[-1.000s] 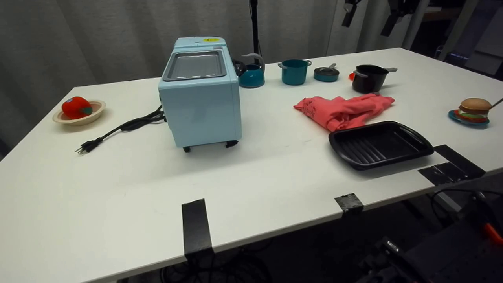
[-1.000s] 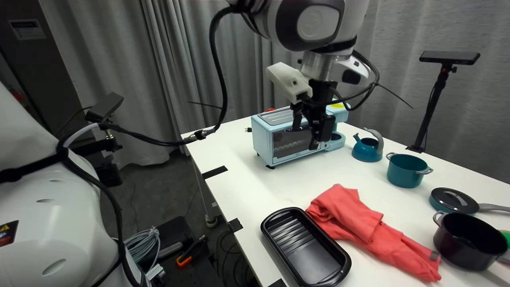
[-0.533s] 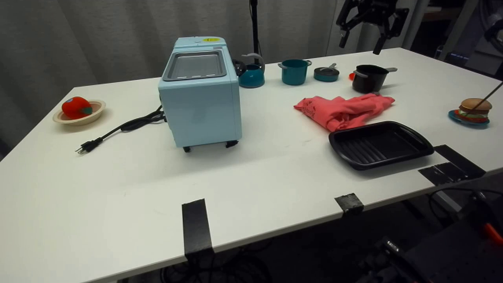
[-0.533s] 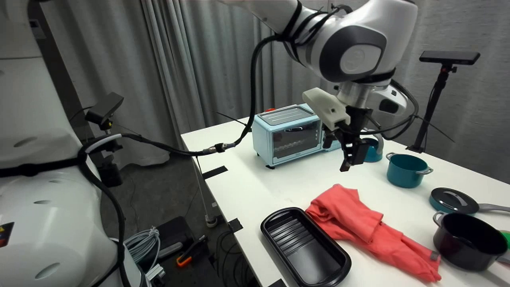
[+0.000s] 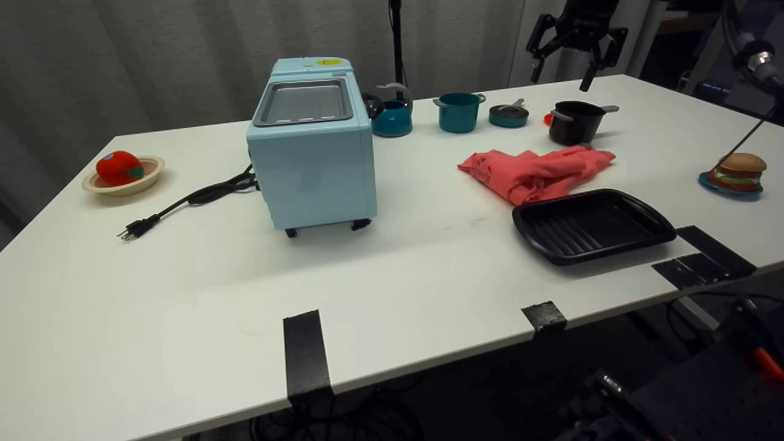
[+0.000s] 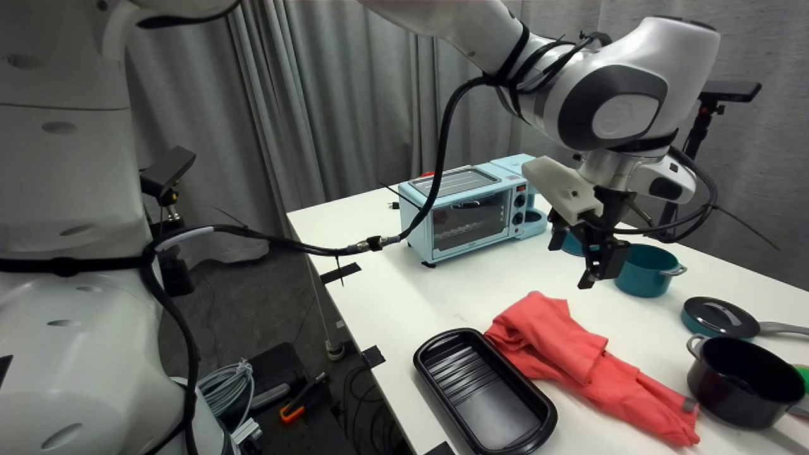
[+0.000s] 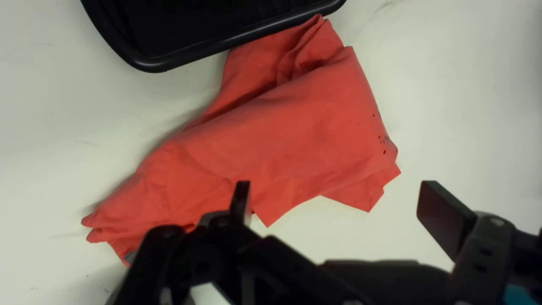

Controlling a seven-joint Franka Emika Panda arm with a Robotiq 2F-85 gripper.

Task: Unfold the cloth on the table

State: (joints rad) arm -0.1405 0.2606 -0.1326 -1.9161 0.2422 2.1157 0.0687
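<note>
The red cloth lies crumpled and folded over on itself on the white table. It shows in both exterior views, also here, and in the wrist view. There its loose corners point toward the gripper and small dark print shows at one edge. My gripper is open and empty, in the air above the table near the cloth. In the wrist view its fingers are wide apart. One fingertip overlaps the cloth's edge in the picture, the other is over bare table. The cloth's inner layers are hidden.
A black tray stands right against the cloth. A black pot is by its far end. A lidded pan, teal pot, kettle and blue toaster oven stand around. A toy burger sits on a small plate.
The gripper has moved away from the toaster oven and down, toward the cloth's side with the pots. It stays open. The cloth and other objects have not moved.
</note>
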